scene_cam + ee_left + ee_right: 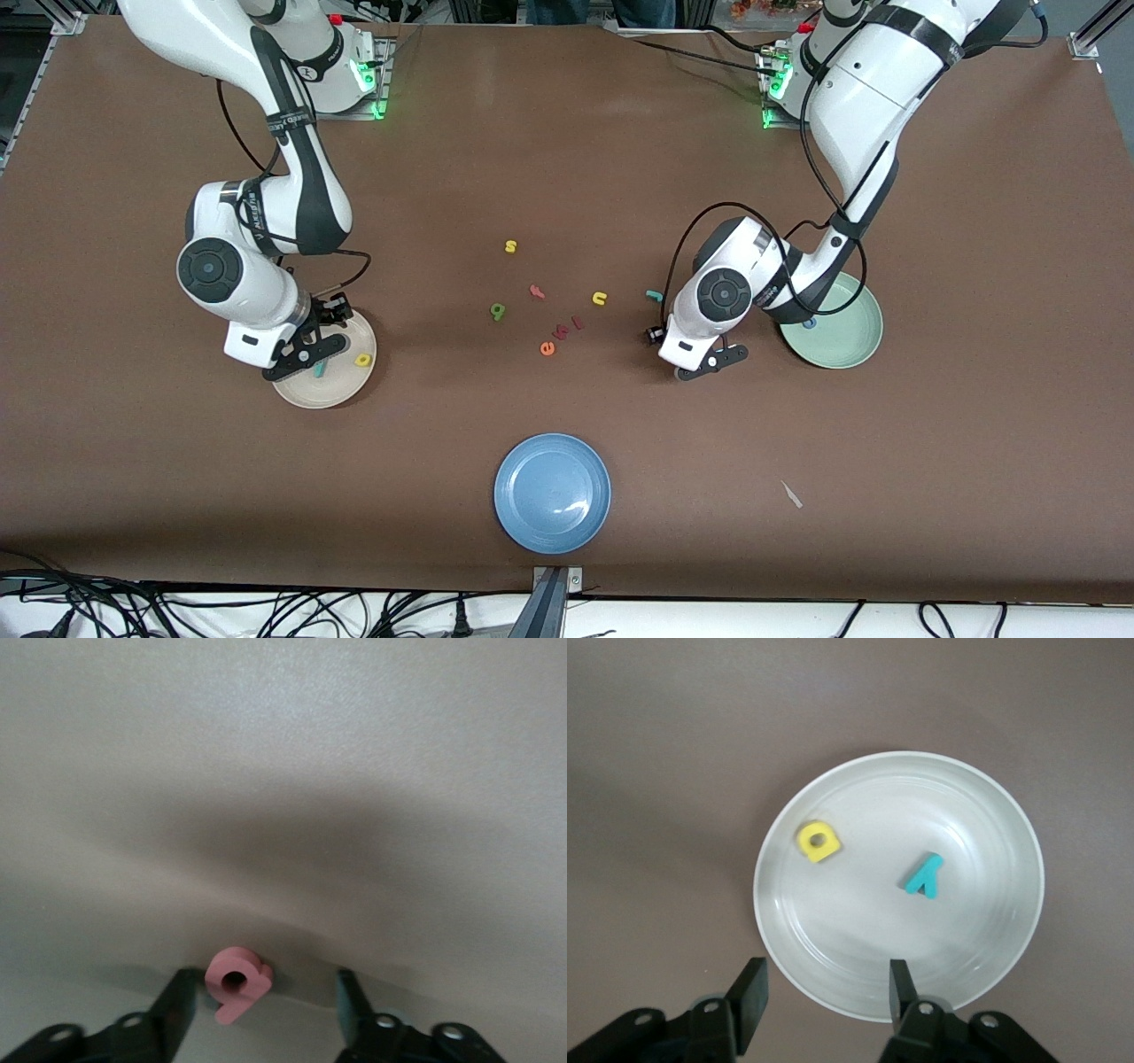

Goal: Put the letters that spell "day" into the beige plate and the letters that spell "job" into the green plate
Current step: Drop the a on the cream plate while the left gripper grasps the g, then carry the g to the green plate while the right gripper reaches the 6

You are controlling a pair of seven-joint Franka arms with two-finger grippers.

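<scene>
While the right arm reaches down over the beige plate (pixel 341 390) at its own end of the bench (pixel 567 532), the right hand (pixel 824 997) hangs above the plate's rim with its fingers apart and nothing between them. In that plate lie two letters, well apart from each other: the yellow rounded letter with a hole (pixel 818 841) and the teal "y" (pixel 925 877), both flat on the plate's floor. The left hand (pixel 261 1005) is low at the bench between the loose letters and the green plate (pixel 855 346); its fingers stand apart on either side of the pink "b" (pixel 236 983), which sits upright on the bench just beside one finger, and I cannot tell whether that finger touches it. The green plate lies toward the left arm's end, partly covered by the arm, with the blue "o" (pixel 808 324) showing in it near the rim. The teal "j" (pixel 655 296) rests on the bench close to the left arm's wrist. The dark green rounded letter (pixel 498 310) lies in the loose group near the middle of the bench, together with a yellow "s" (pixel 510 246), a yellow arch (pixel 600 299) and some orange-red letters (pixel 556 337). The blue plate (pixel 552 493) sits nearest the front camera.
</scene>
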